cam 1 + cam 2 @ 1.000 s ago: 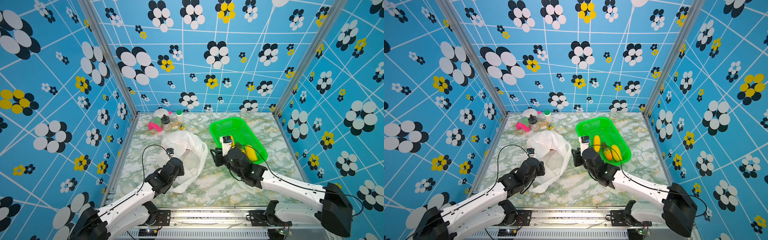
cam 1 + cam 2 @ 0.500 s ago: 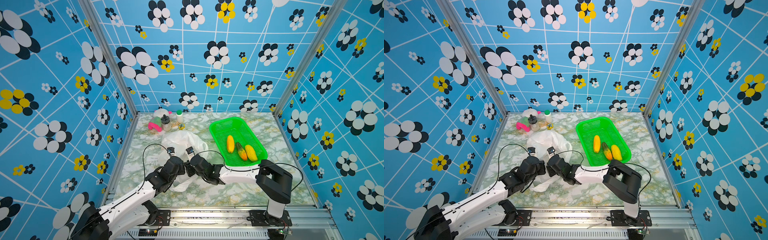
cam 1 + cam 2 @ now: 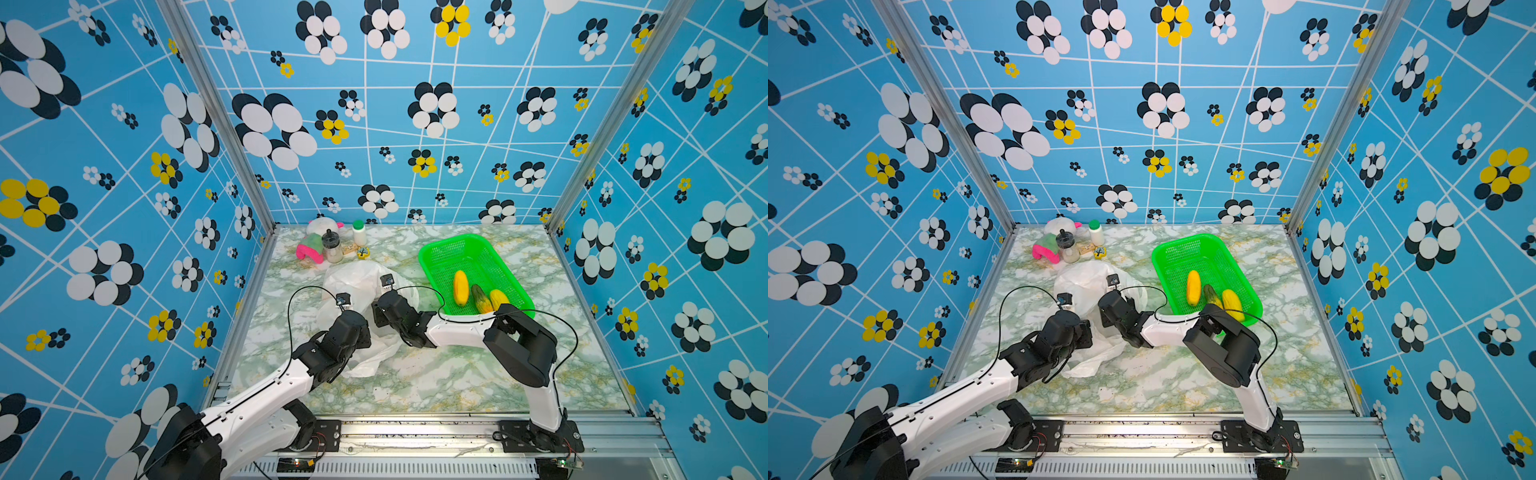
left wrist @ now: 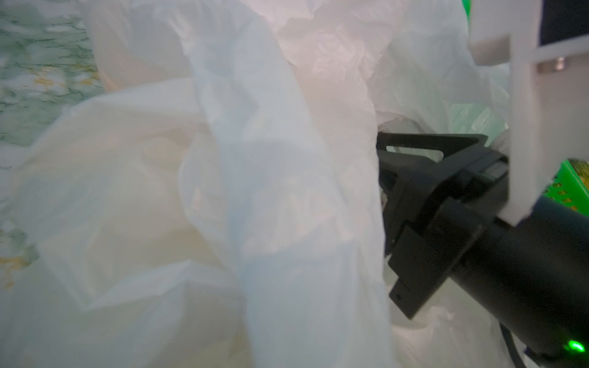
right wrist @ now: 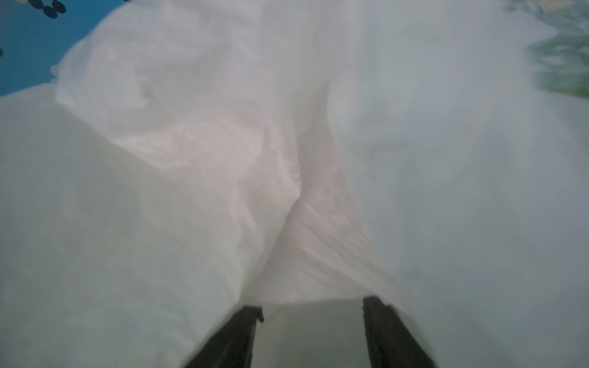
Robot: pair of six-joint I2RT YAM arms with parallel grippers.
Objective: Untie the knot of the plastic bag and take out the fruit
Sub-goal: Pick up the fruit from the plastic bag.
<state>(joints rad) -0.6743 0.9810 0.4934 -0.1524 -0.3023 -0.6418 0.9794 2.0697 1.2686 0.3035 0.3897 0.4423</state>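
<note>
My right gripper (image 5: 312,304), jaws apart, reaches into the bag (image 3: 357,278); my left gripper (image 3: 360,332) is closed beside it. Three fruits (image 3: 460,287) are in the basket (image 3: 449,241); others likely remain.

Green basket (image 3: 451,243) right — pink-green plush (image 3: 309,248), jar (image 3: 331,247), bottle (image 3: 359,233) back left.

White crumpled plastic bag (image 3: 359,280) lies at frame centre; three yellow-orange fruit (image 3: 460,287) in green basket (image 3: 457,255), right of centre.
</note>
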